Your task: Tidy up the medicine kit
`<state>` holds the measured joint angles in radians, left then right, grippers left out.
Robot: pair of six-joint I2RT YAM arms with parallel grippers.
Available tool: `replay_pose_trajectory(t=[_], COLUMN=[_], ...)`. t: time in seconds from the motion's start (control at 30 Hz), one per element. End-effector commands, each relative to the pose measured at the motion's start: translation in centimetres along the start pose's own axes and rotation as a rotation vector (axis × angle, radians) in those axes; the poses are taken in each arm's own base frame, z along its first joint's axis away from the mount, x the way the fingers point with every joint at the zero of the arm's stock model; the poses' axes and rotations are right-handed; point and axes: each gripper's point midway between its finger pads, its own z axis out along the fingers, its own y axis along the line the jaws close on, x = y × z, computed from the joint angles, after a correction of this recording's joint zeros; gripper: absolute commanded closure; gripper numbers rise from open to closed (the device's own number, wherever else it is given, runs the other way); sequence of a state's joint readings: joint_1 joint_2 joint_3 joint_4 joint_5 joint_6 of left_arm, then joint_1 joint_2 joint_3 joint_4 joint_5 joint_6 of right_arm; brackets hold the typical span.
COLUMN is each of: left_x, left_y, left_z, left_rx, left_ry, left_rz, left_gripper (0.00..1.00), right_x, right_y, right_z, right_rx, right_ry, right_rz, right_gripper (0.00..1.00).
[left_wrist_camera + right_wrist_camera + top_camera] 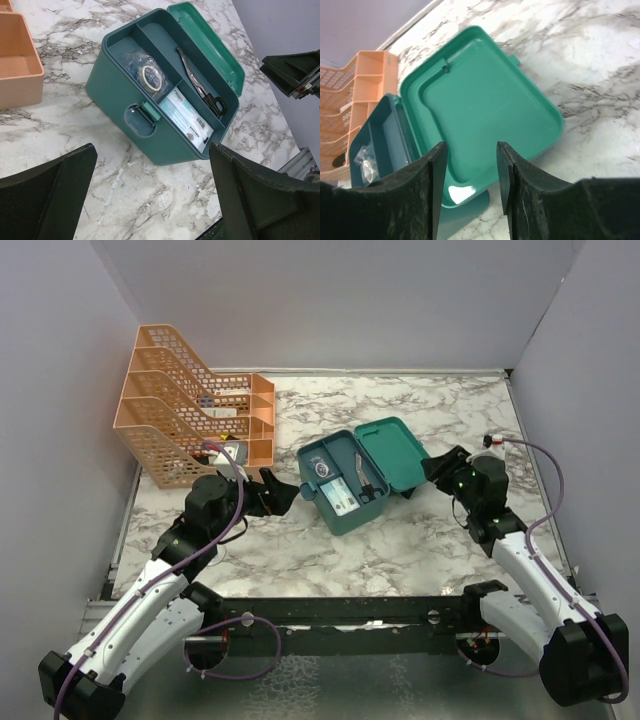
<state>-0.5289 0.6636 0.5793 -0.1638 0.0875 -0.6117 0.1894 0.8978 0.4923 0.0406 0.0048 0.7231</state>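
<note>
Right claw (471,160) half open, empty; lid (485,95) just ahead. Likely closing step: next calls for tipping lid over box (377,132).

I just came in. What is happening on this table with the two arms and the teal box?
Two arms are working on the medicine kit, which stands open on the marble table, its lid lying open to the right. Inside are scissors, a tape roll in a bag and a white packet. The left pincer hovers wide open by the kit's left side. The right pincer, jaws apart, points at the lid. Neither holds anything.
</note>
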Motion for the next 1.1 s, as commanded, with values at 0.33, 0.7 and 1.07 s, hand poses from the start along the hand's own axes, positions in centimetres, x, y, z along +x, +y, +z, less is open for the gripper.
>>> replay_pose_trajectory(t=[0.33, 0.7, 1.07], left_x=[-0.1, -0.3, 0.0], left_y=[0.0, 0.1, 0.2], left_z=[-0.2, 0.0, 0.4], left_rx=[0.003, -0.003, -0.001], left_ry=[-0.009, -0.014, -0.007], left_rz=[-0.001, 0.000, -0.004], left_gripper=[0.01, 0.01, 0.01], right_x=[4.2, 3.8, 0.6], right_y=[-5.4, -7.0, -6.7], right_z=[3.3, 4.1, 2.5], right_rx=[0.352, 0.463, 0.508], right_ry=[0.175, 0.166, 0.165], right_rz=[0.216, 0.238, 0.055], right_gripper=[0.37, 0.63, 0.83])
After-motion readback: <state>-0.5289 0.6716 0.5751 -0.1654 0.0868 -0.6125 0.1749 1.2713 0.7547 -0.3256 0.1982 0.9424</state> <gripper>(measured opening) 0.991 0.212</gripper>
